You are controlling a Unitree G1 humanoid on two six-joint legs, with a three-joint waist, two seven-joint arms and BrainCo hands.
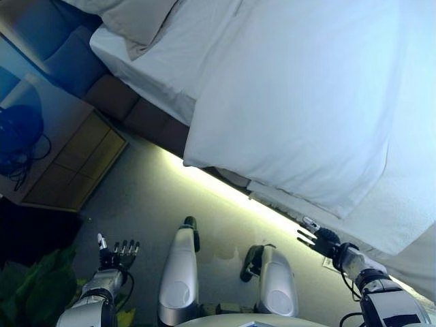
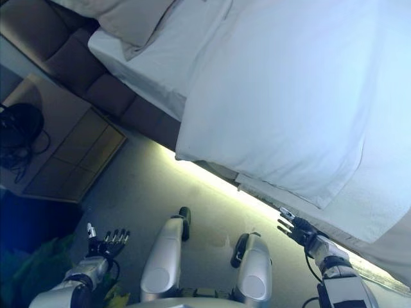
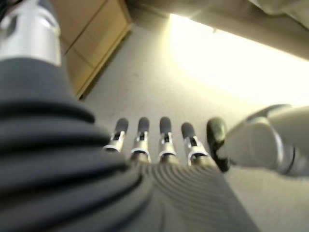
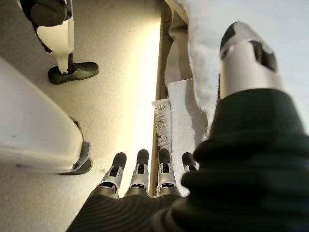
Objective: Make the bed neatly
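Observation:
The bed (image 1: 157, 82) fills the upper right, with a white sheet and a large white duvet (image 1: 306, 88) hanging over its side edge. A beige pillow (image 1: 136, 20) lies at the head end, upper left. My left hand (image 1: 117, 253) is open and empty, low at the lower left above the carpet, far from the bed. My right hand (image 1: 317, 237) is open and empty at the lower right, just below the hanging duvet edge and beside a white fringed cloth (image 4: 181, 116). In each wrist view the fingers (image 3: 164, 133) (image 4: 140, 166) are straight and hold nothing.
A wooden nightstand (image 1: 75, 163) stands at the left with a dark object and cables (image 1: 20, 136) on it. A dark padded headboard (image 1: 109, 95) runs behind the bed. A lit strip (image 1: 231, 191) glows under the bed frame. Green leaves (image 1: 34, 286) show at the lower left.

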